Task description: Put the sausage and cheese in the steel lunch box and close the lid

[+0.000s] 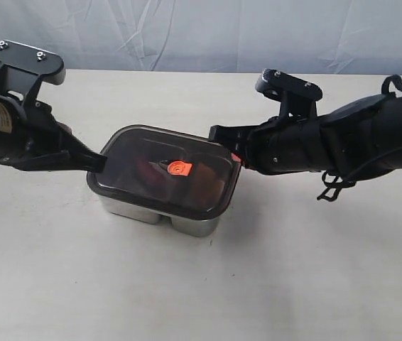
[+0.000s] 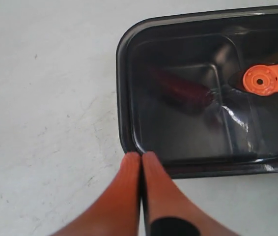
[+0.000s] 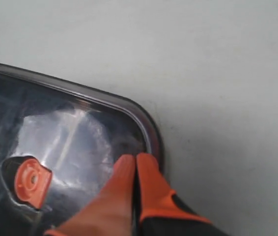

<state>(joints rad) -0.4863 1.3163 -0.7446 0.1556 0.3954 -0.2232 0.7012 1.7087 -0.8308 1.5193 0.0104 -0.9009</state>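
Observation:
The steel lunch box (image 1: pixel 138 210) stands mid-table with the dark smoky lid (image 1: pixel 126 153) lying on top, its orange tab (image 1: pixel 178 168) at the centre. Through the lid the red sausage (image 2: pixel 180 89) shows dimly in one compartment. A brownish patch (image 1: pixel 204 182) under the lid's right half looks like the cheese. My left gripper (image 2: pixel 141 156) is shut, its tips in the air above the lid's (image 2: pixel 178 137) left corner rim. My right gripper (image 3: pixel 135 158) is shut too, its tips resting on the lid (image 3: pixel 70 132) just inside the right corner. Neither holds anything.
The pale tabletop (image 1: pixel 201 284) surrounds the box on all sides. A light cloth backdrop (image 1: pixel 201 32) hangs behind the table's far edge. Both arms reach in low from either side of the box.

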